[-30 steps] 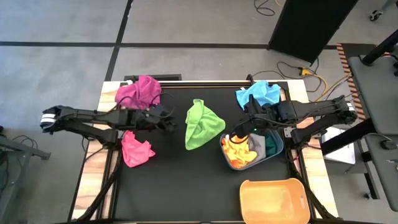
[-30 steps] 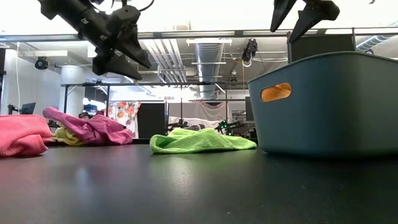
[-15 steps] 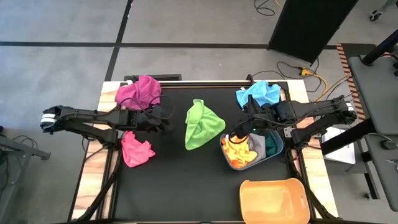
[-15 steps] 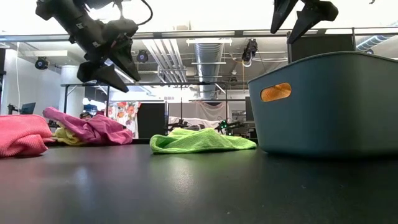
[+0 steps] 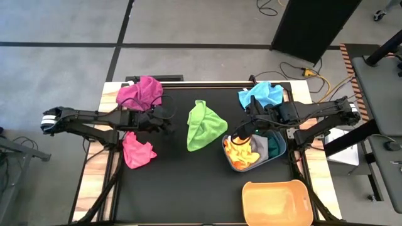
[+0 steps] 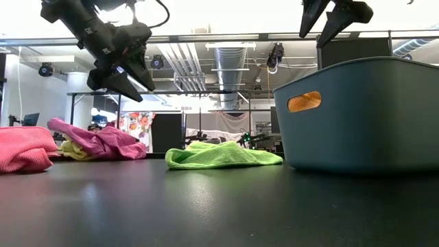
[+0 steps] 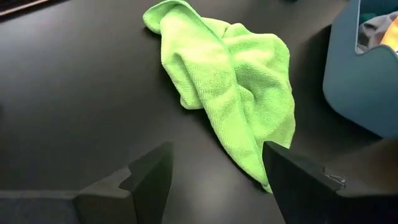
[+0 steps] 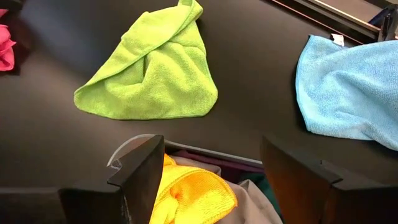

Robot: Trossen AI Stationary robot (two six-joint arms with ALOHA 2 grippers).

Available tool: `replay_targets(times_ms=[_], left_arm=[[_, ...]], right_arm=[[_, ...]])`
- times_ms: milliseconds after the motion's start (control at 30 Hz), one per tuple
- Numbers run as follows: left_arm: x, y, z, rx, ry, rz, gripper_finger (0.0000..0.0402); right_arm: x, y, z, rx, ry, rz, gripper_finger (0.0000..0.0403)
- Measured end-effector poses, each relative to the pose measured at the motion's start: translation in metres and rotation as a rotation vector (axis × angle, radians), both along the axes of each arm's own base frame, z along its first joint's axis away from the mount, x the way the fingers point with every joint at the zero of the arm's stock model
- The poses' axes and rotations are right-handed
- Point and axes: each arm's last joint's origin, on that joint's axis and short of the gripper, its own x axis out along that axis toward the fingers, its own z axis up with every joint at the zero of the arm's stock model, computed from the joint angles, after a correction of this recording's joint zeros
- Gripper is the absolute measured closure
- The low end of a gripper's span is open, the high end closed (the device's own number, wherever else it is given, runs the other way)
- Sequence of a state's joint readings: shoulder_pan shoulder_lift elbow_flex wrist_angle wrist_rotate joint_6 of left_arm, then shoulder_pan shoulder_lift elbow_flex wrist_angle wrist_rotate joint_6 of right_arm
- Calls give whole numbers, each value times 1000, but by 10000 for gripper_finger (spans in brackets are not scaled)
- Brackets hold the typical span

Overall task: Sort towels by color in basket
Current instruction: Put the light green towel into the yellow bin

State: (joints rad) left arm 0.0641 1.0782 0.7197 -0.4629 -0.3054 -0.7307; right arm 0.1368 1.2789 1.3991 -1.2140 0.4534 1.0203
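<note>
The lime towel (image 5: 204,125) (image 7: 230,81) (image 8: 152,74) lies spread on the black table between the two arms. My left gripper (image 5: 167,123) (image 6: 127,79) (image 7: 217,152) hangs open above the table, left of that towel. My right gripper (image 5: 247,124) (image 6: 334,24) (image 8: 211,146) is open above the far left rim of the blue-grey basket (image 5: 282,147) (image 6: 363,110). Inside the basket lie an orange-yellow towel (image 5: 240,152) (image 8: 193,193), a grey towel (image 5: 259,145) and a dark green towel (image 5: 273,149). The magenta towel (image 5: 139,93), pink towel (image 5: 138,150) and light blue towel (image 5: 260,95) (image 8: 348,93) lie on the table.
An orange basket (image 5: 276,201) stands at the table's near edge, right of centre. The magenta towel is at the far left corner and the pink towel near the left edge, under my left arm. The light blue towel is at the far right, behind the blue-grey basket.
My left gripper has drawn back a little toward the table's left edge, away from the lime towel, and has stayed open. The right gripper and the towels have kept still.
</note>
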Motion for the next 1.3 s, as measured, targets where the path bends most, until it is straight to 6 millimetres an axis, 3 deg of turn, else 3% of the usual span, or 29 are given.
replay_targets(times_ms=[300,1300], left_arm=[[0,0,0,30,15,-35,170],[6,-1,0,10,-13,-94,171]], right_arm=[[0,0,0,0,0,0,155],[0,0,0,0,0,0,94]])
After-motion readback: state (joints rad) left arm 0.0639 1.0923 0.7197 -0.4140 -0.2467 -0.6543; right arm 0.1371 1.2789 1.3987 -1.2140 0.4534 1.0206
